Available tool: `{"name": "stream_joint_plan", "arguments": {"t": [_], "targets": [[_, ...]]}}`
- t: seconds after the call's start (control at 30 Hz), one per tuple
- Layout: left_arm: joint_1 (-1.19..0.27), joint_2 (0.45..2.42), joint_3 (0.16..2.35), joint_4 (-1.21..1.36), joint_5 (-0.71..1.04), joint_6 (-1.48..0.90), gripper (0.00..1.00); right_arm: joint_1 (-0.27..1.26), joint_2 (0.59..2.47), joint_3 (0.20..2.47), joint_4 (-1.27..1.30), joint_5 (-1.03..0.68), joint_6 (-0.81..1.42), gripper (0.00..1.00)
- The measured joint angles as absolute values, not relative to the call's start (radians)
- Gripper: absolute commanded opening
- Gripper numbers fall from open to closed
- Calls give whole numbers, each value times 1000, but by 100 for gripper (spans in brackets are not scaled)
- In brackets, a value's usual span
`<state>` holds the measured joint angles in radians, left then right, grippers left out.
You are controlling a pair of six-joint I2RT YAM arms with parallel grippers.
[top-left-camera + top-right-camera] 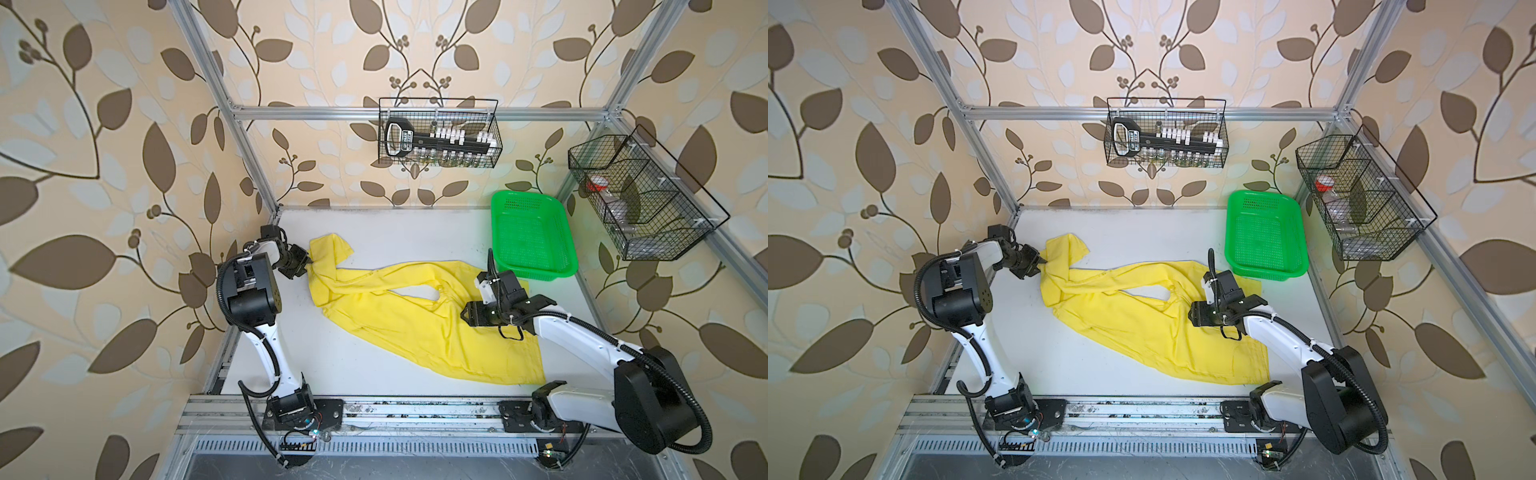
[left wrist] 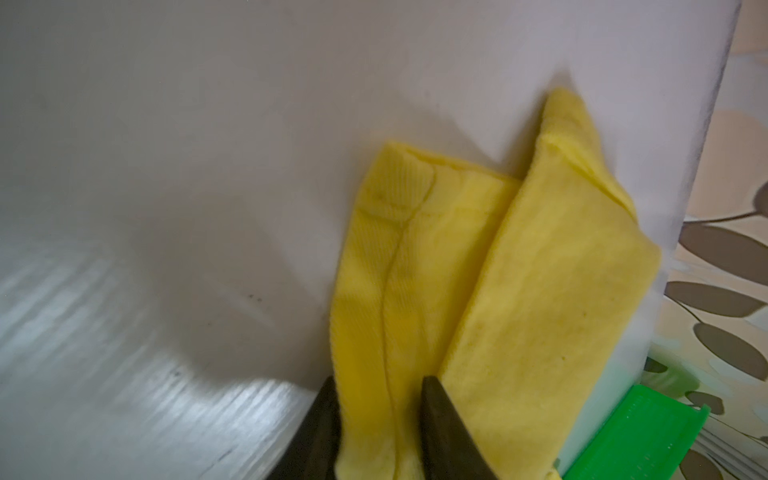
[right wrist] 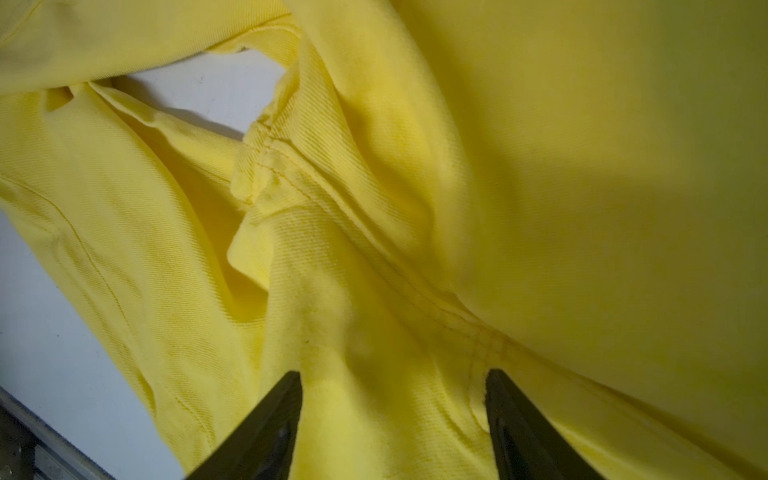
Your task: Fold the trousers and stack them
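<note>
**At the far left corner of the worktop, a trouser leg between the jaws**

The left gripper (image 1: 305, 262) sits low by the far left corner. Its jaws stand on either side of a fold of leg cloth. The blurred left wrist view does not show whether they pinch it.

The right gripper (image 1: 464, 316) is over the crotch seam, its jaws wide apart and holding nothing, tips just at the cloth.

The yellow trousers (image 1: 415, 328) lie unfolded across the middle of the white worktop (image 1: 332, 370). The waist end is toward the near right corner, under the right arm. Both legs run toward the left edge, with a patch of worktop showing between them at the crotch. The farther leg turns up at its end beside the left gripper.

A green mesh basket (image 1: 534, 239) stands in the far right corner, just beside the trousers.
</note>
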<state>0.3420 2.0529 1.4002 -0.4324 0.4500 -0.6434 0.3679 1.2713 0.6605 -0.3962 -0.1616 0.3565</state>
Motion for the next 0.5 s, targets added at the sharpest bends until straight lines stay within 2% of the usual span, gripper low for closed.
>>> {"name": "stream_joint_plan", "arguments": {"t": [0.13, 0.27, 0.5], "targets": [[342, 2053, 1403, -431, 449, -650, 16, 368, 1279, 661, -396, -162, 359, 70], [342, 2053, 1419, -455, 434, -635, 7, 368, 1291, 661, -385, -165, 364, 70], [342, 2045, 1448, -522, 386, -601, 4, 386, 1356, 661, -341, -168, 381, 70]]}}
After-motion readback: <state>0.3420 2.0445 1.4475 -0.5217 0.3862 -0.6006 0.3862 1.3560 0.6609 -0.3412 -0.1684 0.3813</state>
